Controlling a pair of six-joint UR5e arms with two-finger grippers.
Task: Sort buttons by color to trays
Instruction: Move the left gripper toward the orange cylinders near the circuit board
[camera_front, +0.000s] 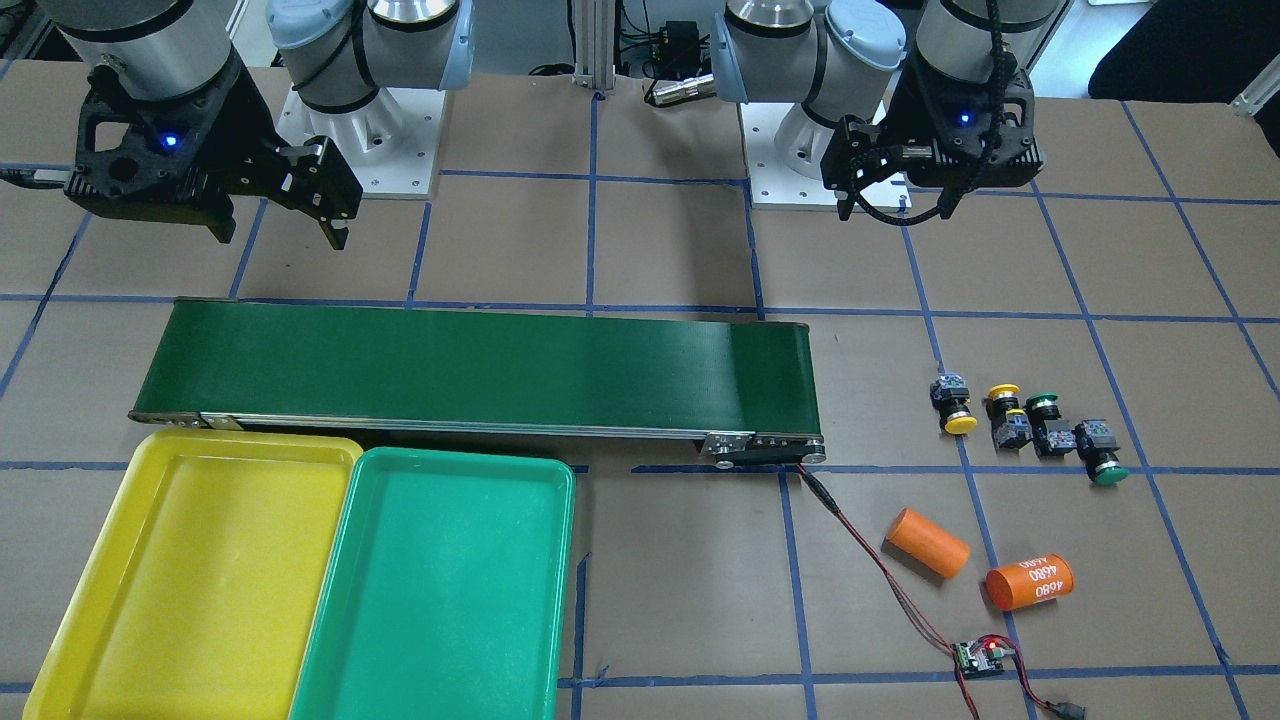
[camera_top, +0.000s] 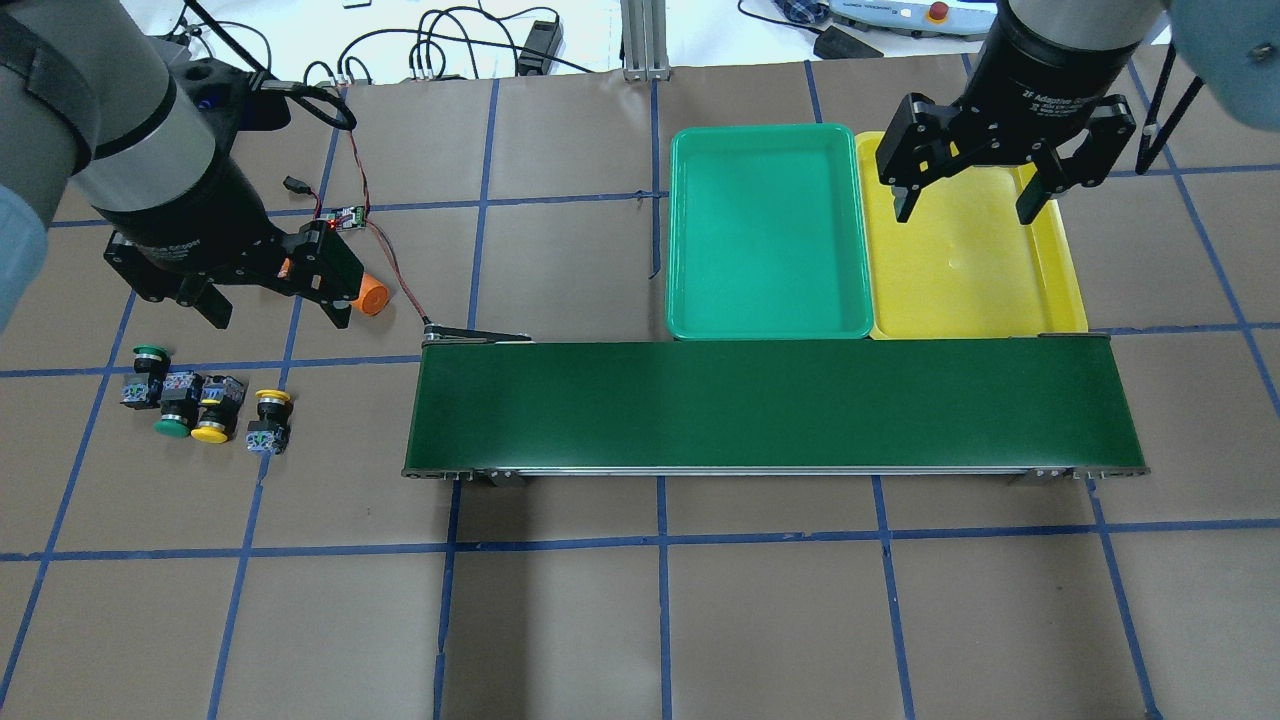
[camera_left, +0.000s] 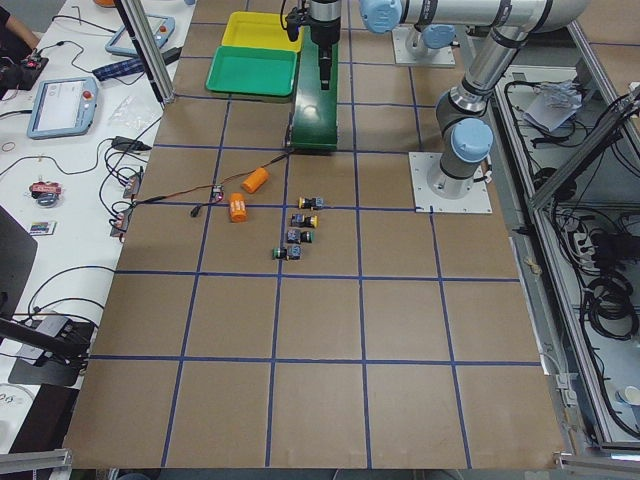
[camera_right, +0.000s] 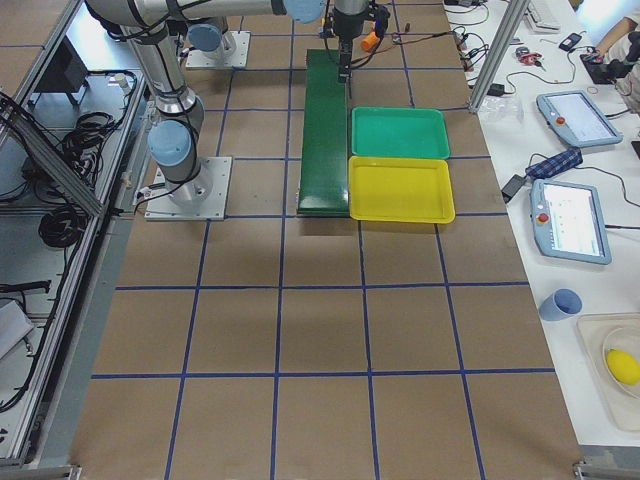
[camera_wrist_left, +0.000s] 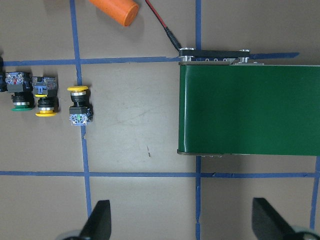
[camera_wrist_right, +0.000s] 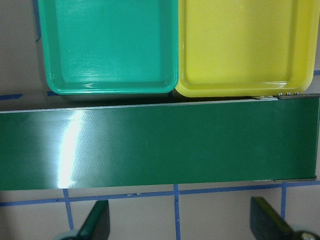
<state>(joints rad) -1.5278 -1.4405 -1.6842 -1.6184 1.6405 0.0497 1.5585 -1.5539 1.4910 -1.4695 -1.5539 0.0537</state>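
Four buttons lie in a row on the table at my left. Two have yellow caps (camera_top: 270, 397) (camera_top: 210, 434) and two have green caps (camera_top: 172, 428) (camera_top: 150, 352). Three show in the left wrist view (camera_wrist_left: 79, 90); the far green one is cut off at its edge. My left gripper (camera_top: 278, 312) hangs open and empty above the table, just behind the buttons. The green tray (camera_top: 768, 328) and the yellow tray (camera_top: 975, 330) stand side by side beyond the conveyor, both empty. My right gripper (camera_top: 965, 212) is open and empty above the conveyor.
A long dark-green conveyor belt (camera_top: 770, 405) lies across the middle, between the buttons and the trays. Two orange cylinders (camera_front: 927, 542) (camera_front: 1029, 583) and a small controller board (camera_front: 980, 655) with red wires lie near the buttons.
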